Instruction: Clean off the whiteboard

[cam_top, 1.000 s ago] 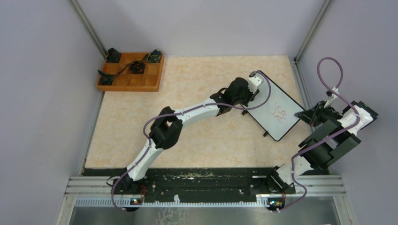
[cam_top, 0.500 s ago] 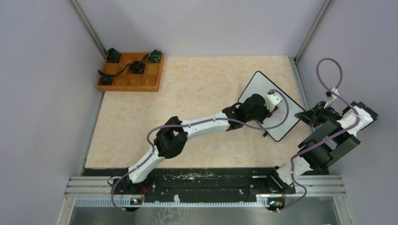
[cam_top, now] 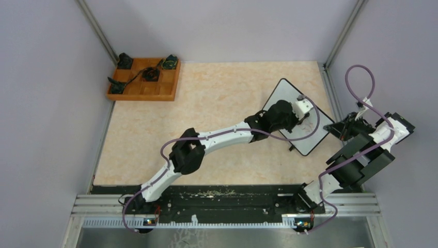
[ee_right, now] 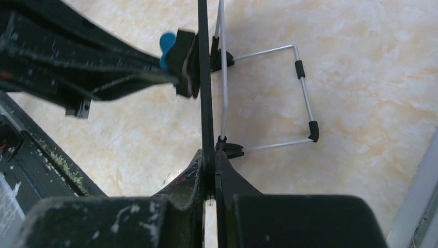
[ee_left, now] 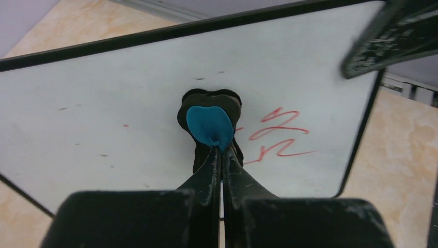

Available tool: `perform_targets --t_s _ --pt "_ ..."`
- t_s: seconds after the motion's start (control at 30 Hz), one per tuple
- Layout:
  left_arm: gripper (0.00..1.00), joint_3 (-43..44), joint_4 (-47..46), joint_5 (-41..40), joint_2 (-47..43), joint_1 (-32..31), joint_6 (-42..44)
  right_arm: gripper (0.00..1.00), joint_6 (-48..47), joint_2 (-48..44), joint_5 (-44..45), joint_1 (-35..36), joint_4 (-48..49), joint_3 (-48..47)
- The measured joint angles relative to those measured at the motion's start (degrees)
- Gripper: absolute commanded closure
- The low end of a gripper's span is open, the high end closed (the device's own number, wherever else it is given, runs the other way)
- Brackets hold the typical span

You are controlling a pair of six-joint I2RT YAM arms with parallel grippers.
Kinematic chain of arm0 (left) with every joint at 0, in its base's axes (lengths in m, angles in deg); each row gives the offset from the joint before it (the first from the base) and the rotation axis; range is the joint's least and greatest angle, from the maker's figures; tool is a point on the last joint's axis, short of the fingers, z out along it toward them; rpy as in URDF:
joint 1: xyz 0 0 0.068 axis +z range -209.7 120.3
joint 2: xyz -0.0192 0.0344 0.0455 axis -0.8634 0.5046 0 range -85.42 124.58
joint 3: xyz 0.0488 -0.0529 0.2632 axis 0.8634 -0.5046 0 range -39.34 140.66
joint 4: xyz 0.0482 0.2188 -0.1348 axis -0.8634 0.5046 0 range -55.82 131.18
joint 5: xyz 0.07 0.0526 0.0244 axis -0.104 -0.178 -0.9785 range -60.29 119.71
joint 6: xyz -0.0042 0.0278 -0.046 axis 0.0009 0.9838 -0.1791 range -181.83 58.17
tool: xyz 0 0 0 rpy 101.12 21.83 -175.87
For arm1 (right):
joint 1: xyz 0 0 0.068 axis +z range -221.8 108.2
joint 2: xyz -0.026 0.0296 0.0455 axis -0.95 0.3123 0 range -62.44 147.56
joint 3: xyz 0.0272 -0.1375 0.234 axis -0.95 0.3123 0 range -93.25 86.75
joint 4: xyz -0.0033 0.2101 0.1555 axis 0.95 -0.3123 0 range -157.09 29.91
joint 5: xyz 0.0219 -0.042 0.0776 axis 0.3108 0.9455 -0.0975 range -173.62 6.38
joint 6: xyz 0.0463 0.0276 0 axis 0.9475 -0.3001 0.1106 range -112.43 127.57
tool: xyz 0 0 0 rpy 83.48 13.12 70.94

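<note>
- The whiteboard (cam_top: 283, 94) stands by the right edge of the table (cam_top: 227, 93), about midway between the far and near corners. It is turned at a slant to that edge.
- It is propped up on a thin wire stand (ee_right: 299, 68) whose black-tipped feet rest on the tabletop behind it.
- The right gripper (ee_right: 209, 160) has its fingers pressed together on the board's black frame, pinching the edge nearest the table's right side. From overhead this gripper (cam_top: 335, 126) sits right at the board's outer corner.
- The left arm reaches across the table from the near edge. The left gripper (ee_left: 222, 155) has its fingers closed tight on a small eraser pad (ee_left: 209, 121), dark with a blue tab.
- The pad is held flat against the white face of the board (ee_left: 103, 93), roughly in the middle.
- Red marks (ee_left: 276, 137) show just beside the pad, on the side towards the clamped edge. The board on the pad's other side is mostly white, with a few tiny specks.
- A wooden tray (cam_top: 142, 96) with small dark items in its compartments sits in the far left corner, well apart from both arms.
</note>
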Motion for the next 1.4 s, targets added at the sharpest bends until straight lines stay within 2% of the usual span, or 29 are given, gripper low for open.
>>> perform_targets --t_s 0.43,0.63,0.83,1.23,1.4 --pt "1.00 1.05 -0.44 -2.34 0.04 8.24 2.14 1.00 -0.11 -0.13 0.04 0.22 0.02 0.11" --pt "1.00 1.05 -0.42 -1.44 0.04 9.64 0.76 1.00 -0.11 -0.13 0.00 0.28 0.02 0.11" --pt "1.00 1.05 -0.44 -0.96 0.07 7.26 -0.61 1.00 -0.11 -0.24 -0.04 0.31 0.11 0.37" --pt "1.00 1.03 -1.31 2.12 0.11 -4.20 -3.21 1.00 -0.35 -0.79 -0.09 0.59 0.22 0.74" --pt "1.00 1.03 -2.14 2.84 0.81 -5.97 -4.00 1.00 -0.39 -0.92 0.00 0.70 0.24 0.76"
